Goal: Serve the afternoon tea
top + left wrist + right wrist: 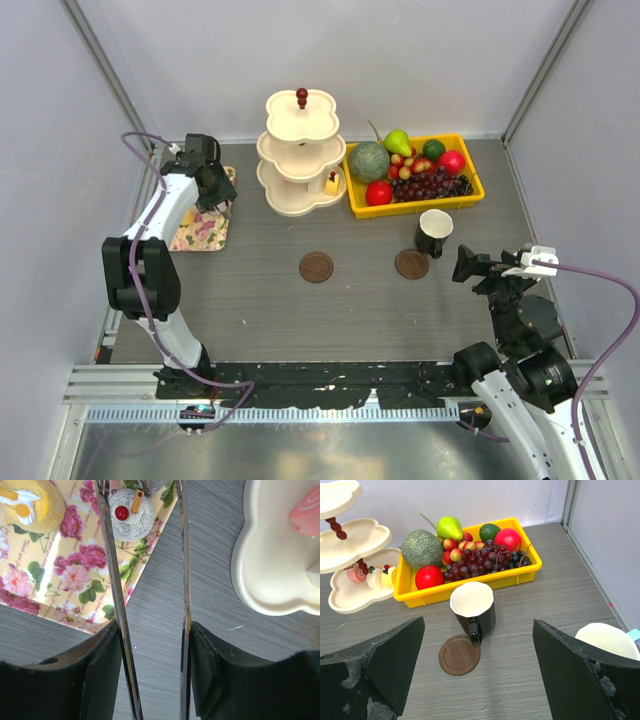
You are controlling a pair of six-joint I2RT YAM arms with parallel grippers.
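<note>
Our left hand [152, 630] pinches metal tongs [114, 570], tips spread, a cherry-topped sweet [131, 515] on the flowered tray [75, 580] just ahead of them. Our right hand [479, 630] is spread wide, the black mug [472, 605] just ahead, a white mug [607, 639] beside its right finger.

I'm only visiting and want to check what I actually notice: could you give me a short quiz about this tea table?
1. True or false: the black mug stands beside a coaster, not on it.
2. The fruit lies in: A) the yellow tray; B) the flowered tray; C) the tiered stand.
3. What does the left gripper hold?
Key: 1 true; 2 A; 3 metal tongs, with nothing between their tips.
</note>
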